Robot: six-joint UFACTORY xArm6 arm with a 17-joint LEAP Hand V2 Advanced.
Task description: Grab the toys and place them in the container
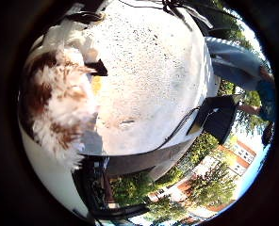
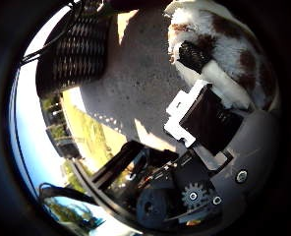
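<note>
Little finger view: fluffy white-and-brown plush toy [image 1: 59, 103].

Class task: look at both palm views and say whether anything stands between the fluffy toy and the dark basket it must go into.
Nothing visible does. The white and brown plush toy sits against the hand, and only a bare stretch of speckled tabletop separates it from the dark woven basket.
</note>
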